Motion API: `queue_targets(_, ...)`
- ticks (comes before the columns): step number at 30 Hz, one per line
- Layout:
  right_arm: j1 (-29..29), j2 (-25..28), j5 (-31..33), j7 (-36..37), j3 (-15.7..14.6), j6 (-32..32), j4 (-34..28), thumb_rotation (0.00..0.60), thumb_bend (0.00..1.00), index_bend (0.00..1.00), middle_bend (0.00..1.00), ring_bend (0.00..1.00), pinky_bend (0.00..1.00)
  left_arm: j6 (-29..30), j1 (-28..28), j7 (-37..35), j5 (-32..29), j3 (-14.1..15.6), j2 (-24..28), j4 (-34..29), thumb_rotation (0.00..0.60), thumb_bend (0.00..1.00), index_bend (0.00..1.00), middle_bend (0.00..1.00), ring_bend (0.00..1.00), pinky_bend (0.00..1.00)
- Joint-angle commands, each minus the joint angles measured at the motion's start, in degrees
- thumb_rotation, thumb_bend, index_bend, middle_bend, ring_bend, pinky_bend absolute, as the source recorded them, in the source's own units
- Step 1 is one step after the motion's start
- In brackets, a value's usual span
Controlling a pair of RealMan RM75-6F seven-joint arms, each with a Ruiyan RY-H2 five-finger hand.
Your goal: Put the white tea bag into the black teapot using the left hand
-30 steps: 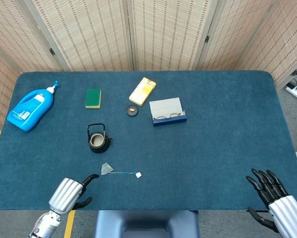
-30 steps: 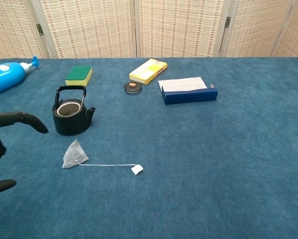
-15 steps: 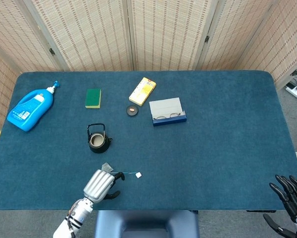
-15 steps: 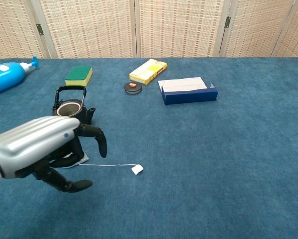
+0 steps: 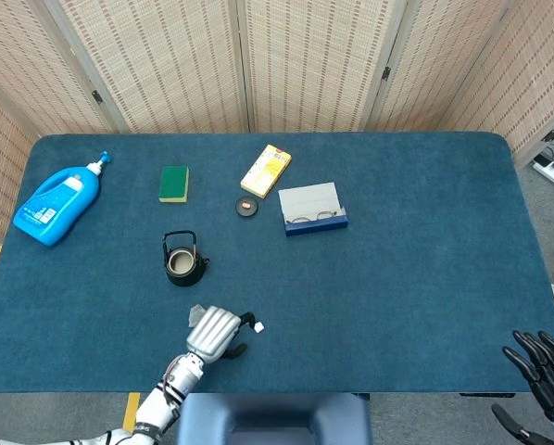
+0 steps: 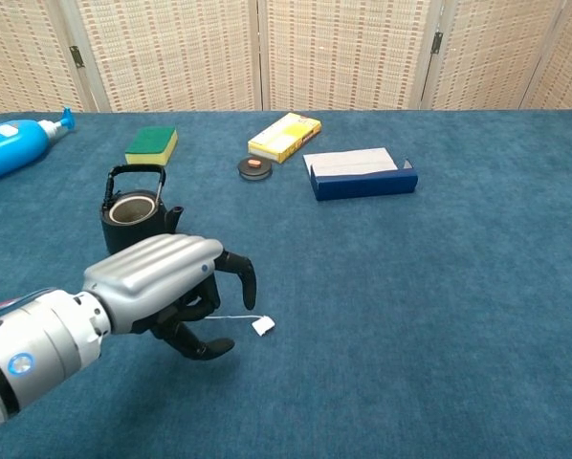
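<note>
The black teapot [image 5: 183, 260] [image 6: 133, 216] stands open-topped, left of the table's middle. A corner of the white tea bag [image 5: 196, 312] peeks out at the back left of my left hand [image 5: 216, 333] [image 6: 171, 282]. In the chest view the hand hides the bag. Its string [image 6: 232, 317] runs right to a white tag [image 5: 258, 326] [image 6: 262, 325]. The hand hovers over the bag and string with fingers curved down, thumb apart, nothing visibly pinched. My right hand [image 5: 542, 373] hangs off the front right corner, fingers spread and empty.
A blue bottle [image 5: 56, 197] lies at the far left. A green sponge [image 5: 173, 183], a yellow box [image 5: 266, 170], a small round lid [image 5: 246, 206] and a blue glasses case [image 5: 312, 208] sit behind the teapot. The table's front edge [image 5: 351, 390] runs just behind my hands.
My left hand has moved right and forward over the table, covering the tea bag and reaching toward the tag. The right hand rose slightly, still off the front edge.
</note>
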Motion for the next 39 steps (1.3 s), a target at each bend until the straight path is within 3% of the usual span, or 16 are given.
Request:
queue_targets(1, -0.02, 0.12, 0.37, 0.64, 0.07, 0.13, 0.18, 0.6, 0.31, 0.0, 0.0, 0.0, 0.0, -0.14, -1.09, -0.49, -1.01, -0.32, -0.98, 2.07, 0.6, 0.35, 0.45, 1.0, 1.0, 1.0)
queue_targets(16, 0.53, 0.69, 1.63, 2.35, 0.43, -0.86, 0.04, 0.6, 0.31, 0.0, 0.0, 0.0, 0.0, -2.37, -5.53, -1.07, -6.45, -1.22, -3.28, 6.6, 0.6, 0.37, 0.41, 1.0, 1.0, 1.0)
queue_targets(39, 0.68, 0.89, 2.43, 2.68, 0.83, -1.58, -0.31, 0.6, 0.31, 0.0, 0.0, 0.0, 0.0, -2.85, -9.6, 0.02, -11.68, -0.23, -4.16, 7.96, 0.6, 0.41, 0.46, 1.0, 1.0, 1.0)
